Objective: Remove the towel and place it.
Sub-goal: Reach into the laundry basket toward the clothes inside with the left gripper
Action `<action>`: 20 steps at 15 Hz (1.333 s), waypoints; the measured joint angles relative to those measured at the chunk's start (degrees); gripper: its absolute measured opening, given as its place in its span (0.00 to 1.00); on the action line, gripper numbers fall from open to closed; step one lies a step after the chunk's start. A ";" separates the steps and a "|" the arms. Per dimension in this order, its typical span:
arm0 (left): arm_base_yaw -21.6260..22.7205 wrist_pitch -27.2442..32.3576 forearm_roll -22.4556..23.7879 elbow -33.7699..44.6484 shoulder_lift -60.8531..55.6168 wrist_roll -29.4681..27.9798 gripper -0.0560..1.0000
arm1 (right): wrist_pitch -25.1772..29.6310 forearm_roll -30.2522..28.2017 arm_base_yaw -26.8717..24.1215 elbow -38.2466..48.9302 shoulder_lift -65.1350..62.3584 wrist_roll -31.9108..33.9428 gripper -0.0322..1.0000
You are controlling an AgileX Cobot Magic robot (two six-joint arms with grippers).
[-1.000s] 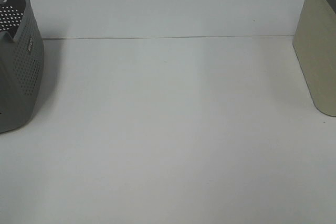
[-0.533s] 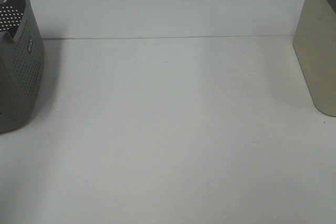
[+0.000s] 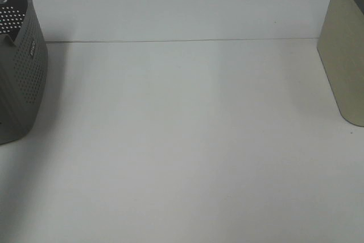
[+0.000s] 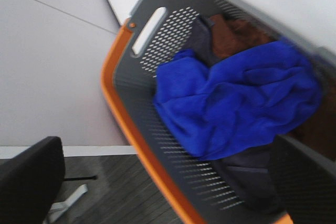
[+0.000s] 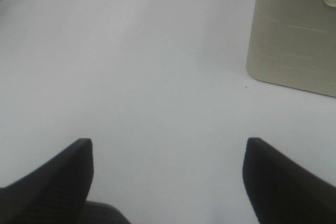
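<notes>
Looking down from the left arm, I see the towel (image 4: 236, 103) lying crumpled in the grey perforated basket (image 4: 173, 30), which has an orange rim and a slotted handle (image 4: 149, 30) in one end wall. The royal-blue cloth is heaped on top of a brown cloth (image 4: 236, 32) and a dark cloth (image 4: 247, 182). One fold reaches towards the basket's wall on the counter side, though the view is blurred there.

The left gripper (image 4: 165, 145) hangs over the basket with its two black fingers (image 4: 31, 182) spread wide, holding nothing. One finger shows in front of the floor beside the basket and the other in front of the basket's corner. I cannot tell whether either finger touches the basket.

From the high camera, the basket (image 3: 23, 83) stands at the left edge of the white counter (image 3: 182, 140), showing its outer wall and part of its rim and inner wall. A beige container (image 3: 344, 55) stands at the right edge, well apart from the basket, and a thin seam (image 3: 182, 41) runs across the counter between them.

The right gripper (image 5: 165, 145) is over the bare counter, its fingers (image 5: 58, 182) likewise apart and holding nothing. The beige container (image 5: 294, 35) stands near it, ahead and off to one side.
</notes>
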 joint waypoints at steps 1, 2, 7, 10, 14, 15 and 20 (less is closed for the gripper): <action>0.00 0.00 4.35 -3.21 3.90 1.83 0.99 | 0.00 0.00 0.00 0.00 0.00 0.00 0.77; 0.00 0.23 8.65 -5.79 7.16 3.95 0.99 | 0.00 0.00 0.00 0.00 0.00 0.00 0.77; 0.00 -0.23 14.78 -8.59 21.77 17.99 0.99 | 0.00 0.00 0.00 0.00 0.00 0.00 0.77; 0.00 -3.38 19.08 -8.59 27.73 19.82 0.99 | 0.00 0.00 0.00 0.00 0.00 0.00 0.77; 0.00 -7.79 20.91 -8.59 36.44 21.26 0.99 | 0.00 0.00 0.00 0.00 0.00 0.00 0.77; 0.00 -8.48 20.97 -8.59 38.45 22.00 0.99 | 0.00 0.00 0.00 0.00 0.00 0.00 0.77; 0.00 -11.06 22.29 -8.59 46.12 22.75 0.96 | 0.00 0.00 0.00 0.00 0.00 0.00 0.77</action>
